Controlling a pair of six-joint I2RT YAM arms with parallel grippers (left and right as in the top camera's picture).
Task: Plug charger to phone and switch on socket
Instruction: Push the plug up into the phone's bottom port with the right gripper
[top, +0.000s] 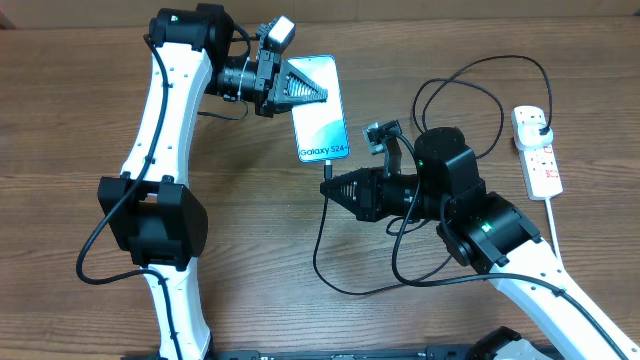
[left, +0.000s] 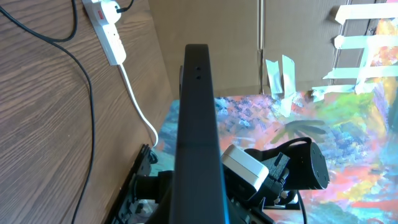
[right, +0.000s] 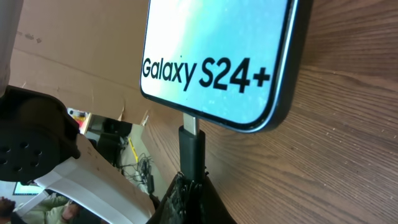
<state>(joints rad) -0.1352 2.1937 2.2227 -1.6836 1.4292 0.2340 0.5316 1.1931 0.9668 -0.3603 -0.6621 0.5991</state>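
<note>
Pinching the charger (right: 191, 148) against the phone (top: 322, 115) above the table (top: 260, 250), metal tip seen only from the right wrist, the right gripper (top: 331, 185) faces the left gripper (top: 315, 94) clamping the phone's top.

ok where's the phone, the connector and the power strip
phone (top: 322, 120), overhead view, middle of its screen
connector (right: 192, 152), right wrist view, black body under the phone
power strip (top: 543, 165), overhead view, white top face
</note>
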